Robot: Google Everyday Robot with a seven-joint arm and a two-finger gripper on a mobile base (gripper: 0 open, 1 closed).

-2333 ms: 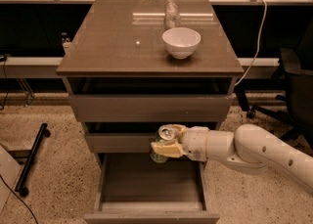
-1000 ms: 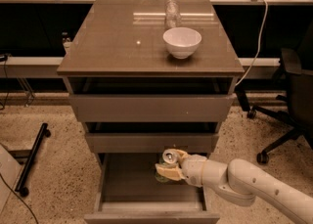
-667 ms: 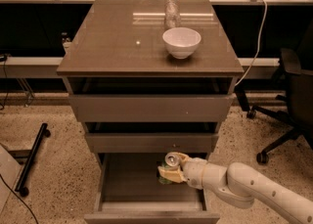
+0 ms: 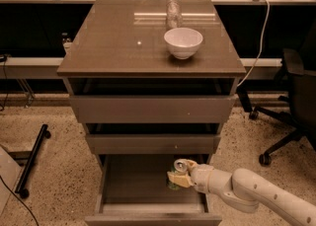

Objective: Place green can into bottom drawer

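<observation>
Jaws: you have them clamped on the green can (image 4: 181,165), with one pale finger crossing its body on the side facing the camera. The gripper (image 4: 177,176) is inside the open bottom drawer (image 4: 133,183), right of centre, and the arm (image 4: 256,195) comes in from the lower right.
Camera view, can position: it is held between the jaws over the drawer's grey floor, toward the right rear and below the two shallower drawers. You cannot tell whether its base touches the floor.
Camera view, long axis: close to upright, tipped a little toward the camera, with a sliver of green showing beneath the finger.
Camera view, pointing: silver pull-tab end up, base down toward the floor.
Move ahead: by my judgement you need a short descent along that axis, then part the jaws. Keep the can level or it may topple.
Counter: the white bowl (image 4: 183,42) and glass jar (image 4: 173,14) stand up top, well apart from the drawer.
</observation>
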